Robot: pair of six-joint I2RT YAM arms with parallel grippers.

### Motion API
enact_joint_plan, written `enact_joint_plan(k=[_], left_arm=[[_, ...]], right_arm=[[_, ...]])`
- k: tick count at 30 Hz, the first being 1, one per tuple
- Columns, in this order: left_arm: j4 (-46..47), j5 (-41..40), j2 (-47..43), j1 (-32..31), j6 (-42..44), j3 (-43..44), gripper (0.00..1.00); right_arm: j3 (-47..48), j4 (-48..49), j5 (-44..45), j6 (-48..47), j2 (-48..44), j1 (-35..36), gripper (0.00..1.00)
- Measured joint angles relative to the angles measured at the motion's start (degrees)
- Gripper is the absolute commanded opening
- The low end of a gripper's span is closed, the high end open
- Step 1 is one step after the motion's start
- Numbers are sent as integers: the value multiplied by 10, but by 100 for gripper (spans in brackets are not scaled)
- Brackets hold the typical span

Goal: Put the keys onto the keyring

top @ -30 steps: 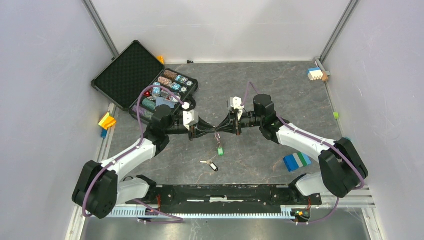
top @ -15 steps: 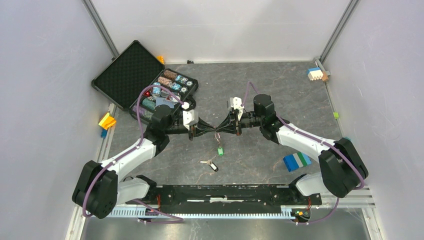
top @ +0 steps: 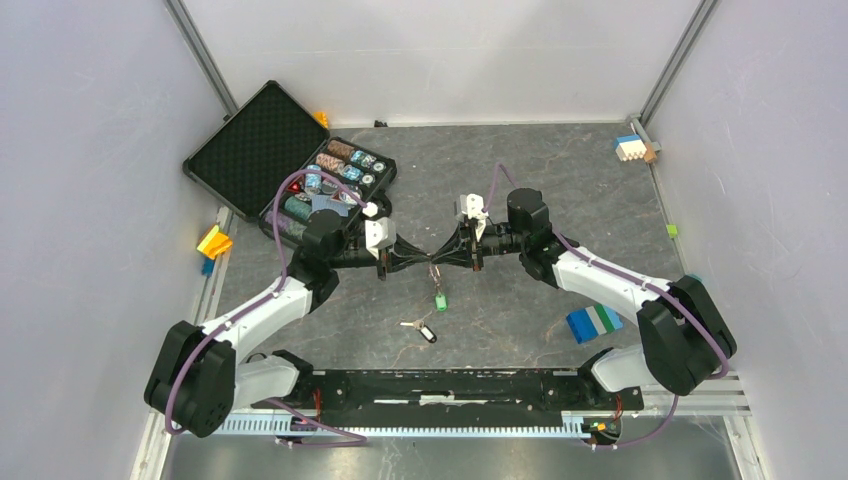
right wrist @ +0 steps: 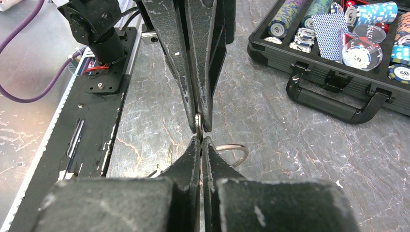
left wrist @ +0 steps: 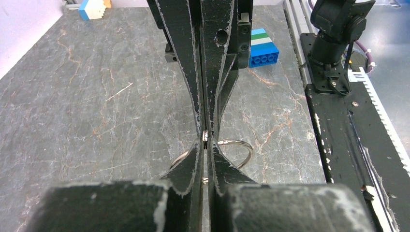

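Between left claw (left wrist: 205, 141), right claw (right wrist: 199, 138): keyring (left wrist: 234, 141) mostly hidden.

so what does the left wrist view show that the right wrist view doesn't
Only the left wrist view shows the blue, green and white block and a blue and white block at the far edge. Only the right wrist view shows the open chip case with its black handle. Both show the left gripper and the right gripper meeting tip to tip, each shut on the keyring, above the grey table.
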Motion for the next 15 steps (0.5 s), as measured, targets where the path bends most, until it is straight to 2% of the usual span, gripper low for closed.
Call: enact_joint_plan(k=[6,7,11,15], left_arm=[[0,0,0,0,-8,0,2],[0,-1,0,0,-9,0,2],[-20,-13,-7,0,-14,1,2],[-82,-36,-26,0,-12,8,2]], right_arm=[[0,0,-2,0,0,0,2],[0,0,-2,0,0,0,7],[0,-1,2,-1,0,0,38],[0,-18,9,-13,0,-7,53]])
